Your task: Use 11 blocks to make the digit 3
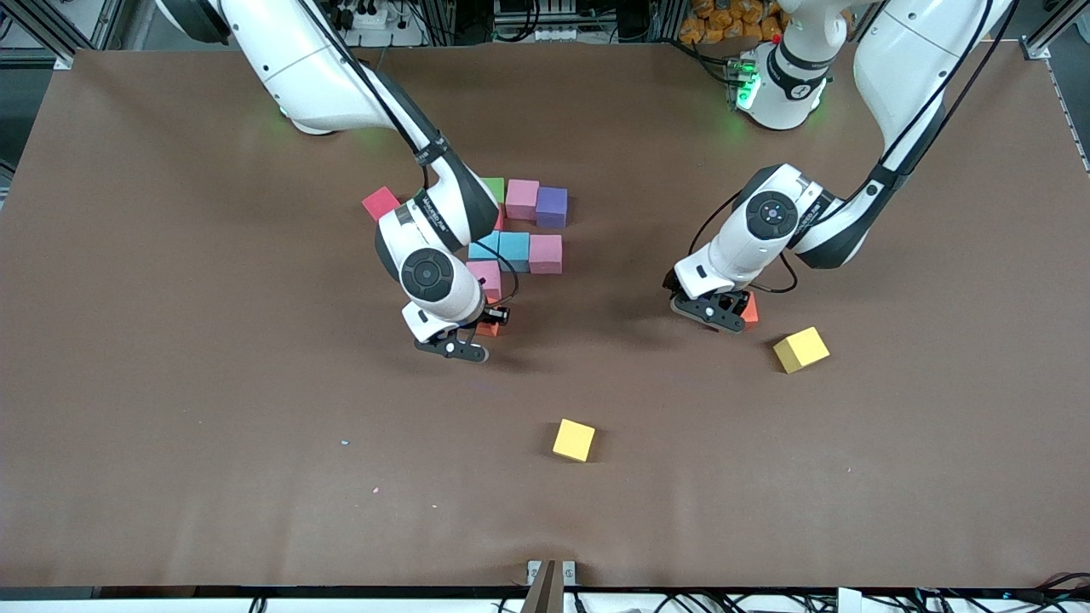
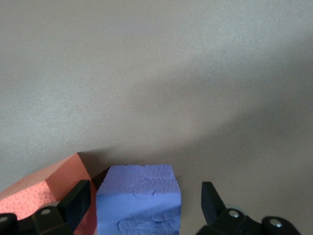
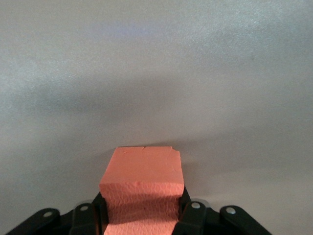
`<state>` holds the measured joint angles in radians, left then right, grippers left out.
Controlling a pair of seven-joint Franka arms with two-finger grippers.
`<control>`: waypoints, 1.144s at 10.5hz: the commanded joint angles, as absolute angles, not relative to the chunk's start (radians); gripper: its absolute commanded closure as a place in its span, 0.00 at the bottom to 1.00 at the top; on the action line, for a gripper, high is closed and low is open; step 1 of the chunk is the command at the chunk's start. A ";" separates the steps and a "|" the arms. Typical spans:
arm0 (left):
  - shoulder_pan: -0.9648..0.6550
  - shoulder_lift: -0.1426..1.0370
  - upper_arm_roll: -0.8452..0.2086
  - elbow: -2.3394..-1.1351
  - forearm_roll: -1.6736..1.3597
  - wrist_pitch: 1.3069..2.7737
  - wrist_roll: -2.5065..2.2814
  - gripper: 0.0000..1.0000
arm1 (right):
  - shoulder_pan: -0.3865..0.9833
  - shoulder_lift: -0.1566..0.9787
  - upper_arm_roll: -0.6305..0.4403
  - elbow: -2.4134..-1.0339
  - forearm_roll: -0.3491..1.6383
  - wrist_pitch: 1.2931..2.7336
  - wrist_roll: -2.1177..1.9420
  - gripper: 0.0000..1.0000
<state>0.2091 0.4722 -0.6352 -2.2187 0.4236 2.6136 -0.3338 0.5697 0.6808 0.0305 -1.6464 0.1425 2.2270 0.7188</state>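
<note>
Right gripper (image 3: 142, 215): clenched on 1 orange block (image 3: 143, 188), beside pink block (image 1: 485, 277)
Left gripper (image 2: 142, 205): fingers released, straddling purple block (image 2: 139, 198)

1. The place looked like a robotics lab: two white arms were mounted along one edge of a brown-covered table (image 1: 170, 383).
2. Aluminium framing (image 1: 51, 30) stood near the table's corners.
3. Cables and what seemed a power strip (image 1: 375, 17) lay past the table edge by the bases.
</note>
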 commanded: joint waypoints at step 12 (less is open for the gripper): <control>0.222 0.423 -0.672 -2.296 0.446 2.571 -0.480 0.64 | 0.577 0.675 0.025 -1.684 0.081 2.227 0.670 0.88</control>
